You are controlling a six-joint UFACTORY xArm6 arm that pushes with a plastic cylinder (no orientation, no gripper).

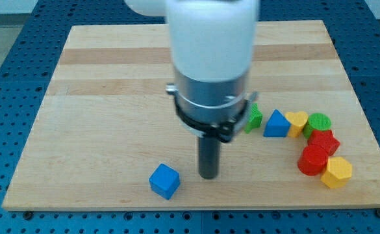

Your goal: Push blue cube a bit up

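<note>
Down near the wooden board's (112, 78) bottom edge sits the blue cube (164, 181). My tip (208, 175), a bare rod holding nothing, stands just beside it at its three o'clock. Farther toward three o'clock huddle a green block (254, 117), blue triangular block (277, 124), yellow block (297, 121), green cylinder (319, 122), two red blocks (324, 141) (314, 160) and a yellow hexagonal block (336, 171).

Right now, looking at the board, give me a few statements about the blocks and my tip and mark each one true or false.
1. My tip sits to the view's right of the blue cube. True.
2. My tip is pressed against the blue cube. False: a gap of bare board shows between them.
3. The blue cube lies apart from the other blocks. True: the rest cluster at the view's right.
4. The yellow heart-shaped block sits alone near the view's top. False: it is beside the blue triangular block and the green round block.
5. Two red blocks are visible. True.
</note>
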